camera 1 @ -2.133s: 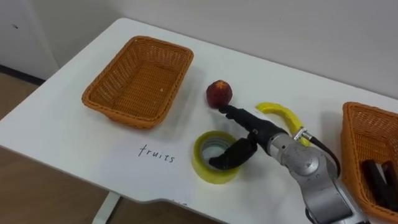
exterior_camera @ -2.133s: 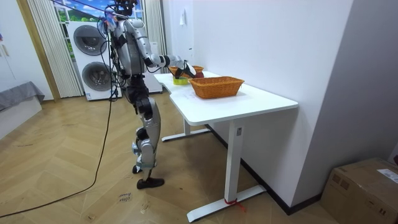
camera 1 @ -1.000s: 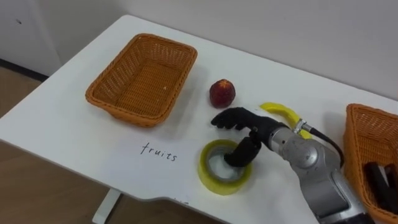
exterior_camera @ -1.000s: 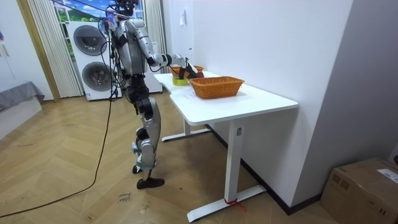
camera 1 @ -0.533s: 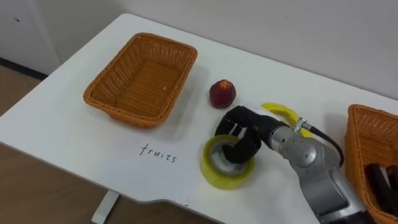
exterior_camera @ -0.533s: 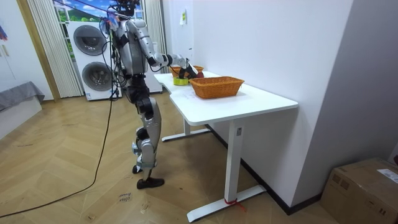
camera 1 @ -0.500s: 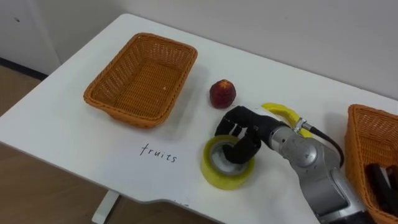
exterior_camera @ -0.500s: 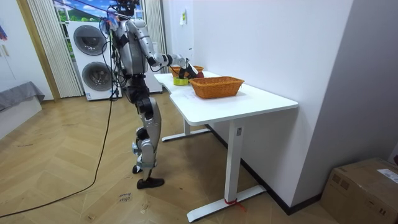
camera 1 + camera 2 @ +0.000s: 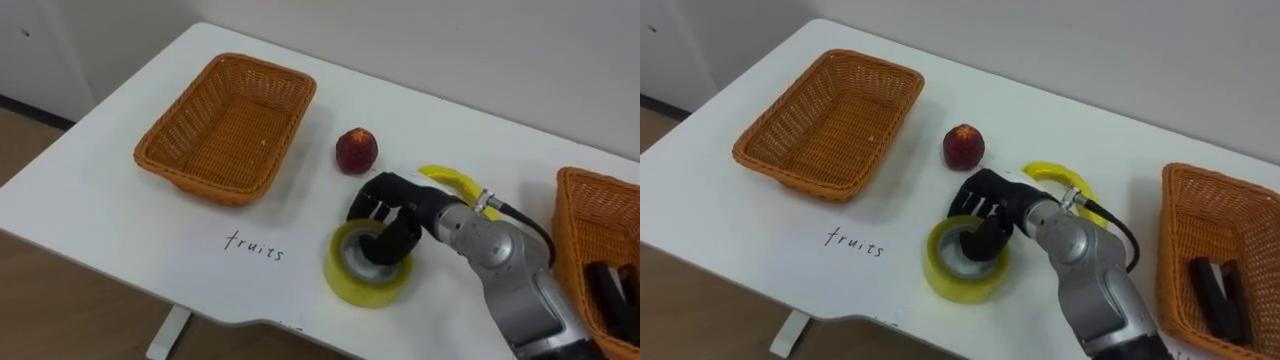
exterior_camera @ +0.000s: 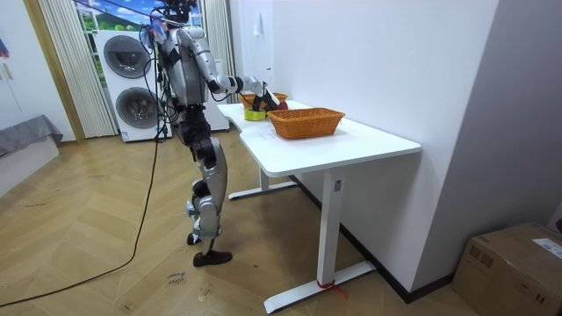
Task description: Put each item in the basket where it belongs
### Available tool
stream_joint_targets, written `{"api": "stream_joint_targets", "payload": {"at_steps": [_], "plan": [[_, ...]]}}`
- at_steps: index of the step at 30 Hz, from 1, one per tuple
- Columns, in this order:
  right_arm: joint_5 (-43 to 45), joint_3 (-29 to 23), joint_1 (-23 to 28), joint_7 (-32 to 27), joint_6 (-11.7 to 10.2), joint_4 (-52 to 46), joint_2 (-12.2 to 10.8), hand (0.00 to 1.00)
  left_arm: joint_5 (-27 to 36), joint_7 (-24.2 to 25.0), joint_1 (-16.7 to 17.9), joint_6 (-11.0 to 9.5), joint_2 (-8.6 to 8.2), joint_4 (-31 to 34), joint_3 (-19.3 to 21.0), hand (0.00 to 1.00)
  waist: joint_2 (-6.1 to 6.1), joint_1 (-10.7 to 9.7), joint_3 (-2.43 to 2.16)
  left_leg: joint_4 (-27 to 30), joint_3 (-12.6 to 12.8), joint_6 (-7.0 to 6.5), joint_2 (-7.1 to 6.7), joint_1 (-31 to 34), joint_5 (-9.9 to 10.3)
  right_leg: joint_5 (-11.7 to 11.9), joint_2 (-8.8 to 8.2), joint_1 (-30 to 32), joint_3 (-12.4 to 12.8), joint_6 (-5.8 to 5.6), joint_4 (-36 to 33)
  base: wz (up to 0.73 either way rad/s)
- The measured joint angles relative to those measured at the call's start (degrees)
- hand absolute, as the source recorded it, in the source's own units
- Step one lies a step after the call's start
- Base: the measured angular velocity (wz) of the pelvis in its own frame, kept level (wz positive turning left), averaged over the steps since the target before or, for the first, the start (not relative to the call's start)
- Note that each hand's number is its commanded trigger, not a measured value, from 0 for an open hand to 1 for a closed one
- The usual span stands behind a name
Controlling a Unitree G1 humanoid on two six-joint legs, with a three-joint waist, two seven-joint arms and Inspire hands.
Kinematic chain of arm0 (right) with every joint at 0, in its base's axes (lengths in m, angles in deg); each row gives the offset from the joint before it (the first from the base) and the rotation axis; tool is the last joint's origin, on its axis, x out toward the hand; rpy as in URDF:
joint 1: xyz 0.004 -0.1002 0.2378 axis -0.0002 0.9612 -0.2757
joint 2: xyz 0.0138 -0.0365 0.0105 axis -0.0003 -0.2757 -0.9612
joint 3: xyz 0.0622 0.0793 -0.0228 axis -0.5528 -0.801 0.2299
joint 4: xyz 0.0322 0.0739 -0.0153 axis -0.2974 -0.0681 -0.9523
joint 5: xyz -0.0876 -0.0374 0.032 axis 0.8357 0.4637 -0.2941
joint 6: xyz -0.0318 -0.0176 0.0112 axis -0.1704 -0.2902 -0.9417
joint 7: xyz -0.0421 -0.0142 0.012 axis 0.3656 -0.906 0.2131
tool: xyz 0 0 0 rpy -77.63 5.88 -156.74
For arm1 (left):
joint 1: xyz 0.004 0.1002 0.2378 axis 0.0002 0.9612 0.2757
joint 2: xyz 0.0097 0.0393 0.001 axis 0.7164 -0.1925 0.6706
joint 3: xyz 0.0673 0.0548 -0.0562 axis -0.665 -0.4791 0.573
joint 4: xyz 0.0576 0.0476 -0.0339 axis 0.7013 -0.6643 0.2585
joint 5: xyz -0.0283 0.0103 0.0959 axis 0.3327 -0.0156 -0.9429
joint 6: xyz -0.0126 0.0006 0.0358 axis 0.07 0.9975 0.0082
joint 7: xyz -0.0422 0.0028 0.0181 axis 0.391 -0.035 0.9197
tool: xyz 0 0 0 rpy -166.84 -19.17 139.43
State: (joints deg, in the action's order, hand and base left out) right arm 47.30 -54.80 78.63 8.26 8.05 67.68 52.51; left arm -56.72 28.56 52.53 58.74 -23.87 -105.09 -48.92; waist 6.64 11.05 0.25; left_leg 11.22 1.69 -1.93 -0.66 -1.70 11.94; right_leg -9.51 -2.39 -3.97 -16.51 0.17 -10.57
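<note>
1. Tape roll (image 9: 358, 290) is found flat on the table (image 9: 120, 230), near its front edge, below the peach (image 9: 356, 150).
2. Right hand (image 9: 392, 205), spread open two seconds ago, is now closed round the roll's far rim, with the thumb inside the hole.
3. The grasp is judged made; a lift toward the right basket (image 9: 585, 215) is expected.

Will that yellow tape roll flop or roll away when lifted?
Probably stiff: the yellow tape roll is a thick ring. Lying flat on the table, it should not roll unless tipped on edge. The right hand, hooked over its rim, probably grips securely.
</note>
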Motion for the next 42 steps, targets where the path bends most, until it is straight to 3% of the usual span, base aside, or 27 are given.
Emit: {"api": "stream_joint_targets", "payload": {"at_steps": [6,10,15,32,42], "plan": [[0.29,-3.40,1.84,1.18,-0.06,-3.43,0.66,1.00,0.39,0.45,0.46,-0.44,-0.14,-0.11,2.98,0.00,-0.40,-1.74,0.17,0.07,0.02,-0.10,-0.04,-0.04,-0.08,0.00,-0.12,-0.07,0.13,-0.01,0.00,-0.01],[-0.76,-9.14,2.27,0.97,-1.42,-7.26,1.97,1.00,0.40,0.24,1.23,-2.41,-0.27,-0.50,4.29,0.00,-0.58,-3.07,0.12,-0.44,0.92,-0.11,0.06,-0.52,-0.24,-0.04,-0.11,0.10,0.69,-0.06,-0.05,-0.11],[-1.56,-14.19,3.11,-1.19,-2.24,-11.95,5.90,1.00,0.45,-0.16,2.50,-3.15,-0.29,-0.72,4.56,0.00,-0.54,-3.95,-0.19,-0.85,1.50,0.00,0.08,-1.45,-0.40,-0.03,0.09,-0.03,2.05,-0.07,-0.04,-0.09],[-5.73,-22.65,3.16,-10.30,-2.23,-12.02,6.37,1.00,1.55,-0.05,5.15,-3.14,-0.29,-1.21,7.54,0.00,-0.15,-7.50,-0.43,-1.50,2.83,-0.03,0.54,-2.05,-0.43,-0.01,0.16,0.08,2.97,-0.11,-0.21,-0.04],[-5.73,-25.98,3.28,-12.91,-2.24,-12.02,6.69,1.00,1.12,-0.06,6.22,-3.14,-0.37,-1.21,8.98,0.00,-0.30,-7.94,-0.32,-1.53,3.11,0.03,0.74,-2.13,-0.40,0.00,0.39,0.08,3.67,-0.10,-0.15,0.00]]}}
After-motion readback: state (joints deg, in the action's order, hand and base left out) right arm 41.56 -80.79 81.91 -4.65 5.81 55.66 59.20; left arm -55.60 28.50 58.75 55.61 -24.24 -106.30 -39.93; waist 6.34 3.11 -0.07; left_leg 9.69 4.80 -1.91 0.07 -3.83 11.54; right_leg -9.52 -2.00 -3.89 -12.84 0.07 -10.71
